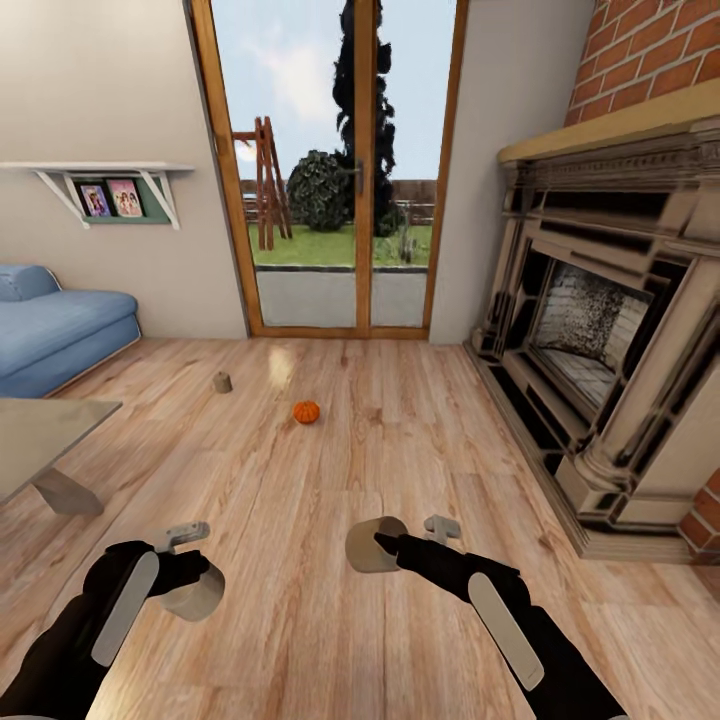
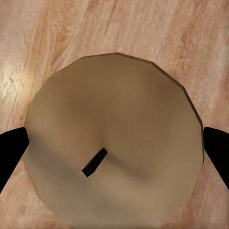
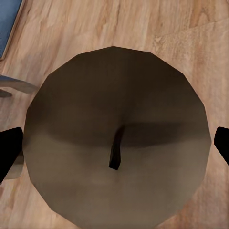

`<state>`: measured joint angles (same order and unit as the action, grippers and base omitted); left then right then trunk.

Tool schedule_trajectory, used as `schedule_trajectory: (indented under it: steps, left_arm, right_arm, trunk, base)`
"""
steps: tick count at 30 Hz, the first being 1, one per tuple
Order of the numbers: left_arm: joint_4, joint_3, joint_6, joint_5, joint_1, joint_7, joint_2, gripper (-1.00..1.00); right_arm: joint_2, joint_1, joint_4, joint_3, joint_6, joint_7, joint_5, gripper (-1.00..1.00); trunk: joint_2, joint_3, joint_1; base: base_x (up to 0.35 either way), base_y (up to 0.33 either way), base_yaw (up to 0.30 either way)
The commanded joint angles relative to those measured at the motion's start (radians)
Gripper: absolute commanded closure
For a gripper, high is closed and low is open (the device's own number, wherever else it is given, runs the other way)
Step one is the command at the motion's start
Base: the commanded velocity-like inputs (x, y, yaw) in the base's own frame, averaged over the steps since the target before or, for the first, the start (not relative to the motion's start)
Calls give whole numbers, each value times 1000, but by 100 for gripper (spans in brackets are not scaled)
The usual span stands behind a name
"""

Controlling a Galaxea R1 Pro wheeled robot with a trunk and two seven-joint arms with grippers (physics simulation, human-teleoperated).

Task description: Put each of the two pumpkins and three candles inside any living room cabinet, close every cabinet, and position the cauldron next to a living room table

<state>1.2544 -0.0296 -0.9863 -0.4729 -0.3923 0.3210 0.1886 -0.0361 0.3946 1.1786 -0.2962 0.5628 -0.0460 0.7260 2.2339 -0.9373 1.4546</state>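
We carry two candles — the left gripper (image 1: 190, 585) clamps one candle (image 1: 195, 597), the right gripper (image 1: 385, 545) another (image 1: 368, 545). Light, stiff, likely slippery — best held across the sides.

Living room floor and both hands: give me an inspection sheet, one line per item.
Surface: wooden plank floor, lit by the glass door.
Job's things: one pumpkin and one candle standing apart on the floor; a corner of the grey table to the robot's left; a candle in the left hand; another candle in the right hand.
Clutter: nothing seen.
Hands: both shut on a candle, fingers on opposite sides.
Cables: nothing seen.
Surroundings: blue sofa, wall shelf with photos, brick fireplace.
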Motion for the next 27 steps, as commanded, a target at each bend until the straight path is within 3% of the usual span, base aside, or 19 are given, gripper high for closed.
schedule_trajectory:
  steps: [1, 27]
  left_arm:
    - [1, 0, -3, -10, 0, 9, 0, 100]
    - [1, 2, -3, -9, 0, 9, -1, 100]
  right_arm:
    - [-1, 0, 1, 0, 3, -2, -1, 100]
    - [-1, 1, -2, 0, 2, -8, -1, 100]
  trunk:
    - [-7, 2, -4]
    - [-189, 84, -104]
  base:
    - [0, 0, 0]
    - [0, 0, 0]
